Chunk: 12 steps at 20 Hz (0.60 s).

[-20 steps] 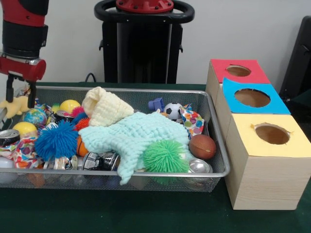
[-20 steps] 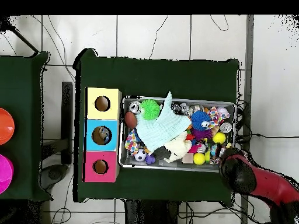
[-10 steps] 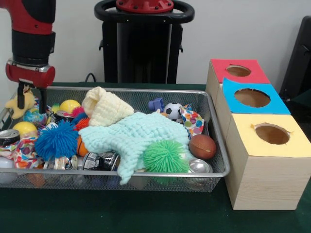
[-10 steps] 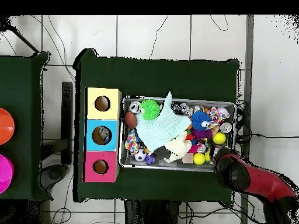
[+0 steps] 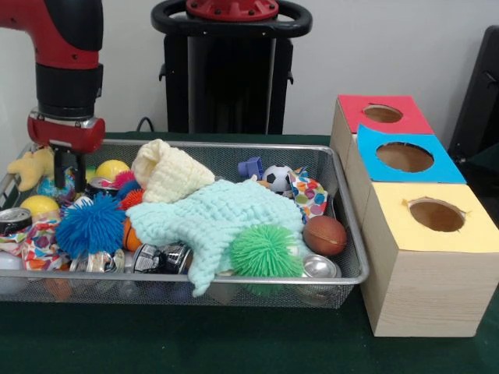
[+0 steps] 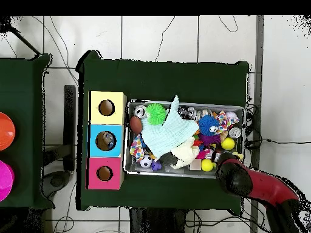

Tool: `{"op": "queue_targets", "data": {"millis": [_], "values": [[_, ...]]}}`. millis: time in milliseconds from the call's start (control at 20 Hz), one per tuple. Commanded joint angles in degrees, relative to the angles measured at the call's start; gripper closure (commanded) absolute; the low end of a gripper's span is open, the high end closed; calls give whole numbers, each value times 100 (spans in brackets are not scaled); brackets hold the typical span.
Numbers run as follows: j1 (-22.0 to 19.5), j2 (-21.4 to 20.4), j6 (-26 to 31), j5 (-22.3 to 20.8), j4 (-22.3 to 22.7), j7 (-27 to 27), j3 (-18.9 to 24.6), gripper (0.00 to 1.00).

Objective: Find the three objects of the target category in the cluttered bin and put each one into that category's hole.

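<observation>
The gripper (image 5: 69,167) hung over the far corner of the wire-mesh bin (image 5: 234,278), its dark fingers (image 5: 79,167) descending from a red wrist collar; they were parted. A soft yellow plush toy (image 5: 30,166) lay just beside them at the bin's corner, and contact between the two could not be judged. Near the fingers sat a globe-printed ball (image 5: 51,188), a smooth yellow ball (image 5: 111,168) and a second yellow ball (image 5: 39,206).

Further out lay a spiky blue rubber ball (image 5: 90,225), with a drink can (image 5: 14,220) on its side against the bin wall and another dark can (image 5: 160,258) at the near rim. A cream knitted cloth (image 5: 168,173), bunched into a cone, rested on a pale mint waffle-textured cloth (image 5: 222,220) whose long axis ran diagonally across the bin, one tip draped over the near rim. A spiky green ball (image 5: 266,251) sat on that cloth. A small brown football (image 5: 324,234), its long axis roughly level, lay near a silver can end (image 5: 318,268), a miniature soccer ball (image 5: 276,178) and a printed fabric scrap (image 5: 310,194).

Beside the bin on the green tabletop (image 5: 195,339) stood three wooden boxes in a row, each with a round hole: yellow-topped (image 5: 433,257), blue-topped (image 5: 405,158) and red-topped (image 5: 380,114). In the overhead view the red arm (image 6: 258,187) reached over the bin's corner.
</observation>
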Motion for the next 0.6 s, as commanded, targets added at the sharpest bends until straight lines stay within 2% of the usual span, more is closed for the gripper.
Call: {"op": "queue_targets", "data": {"millis": [50,300,600], "values": [[90,309,-398,-96,-107,506,418,100],[258,40,-364,-23,73,607,249,100],[268,-361,24,115,271,536,289,100]]}}
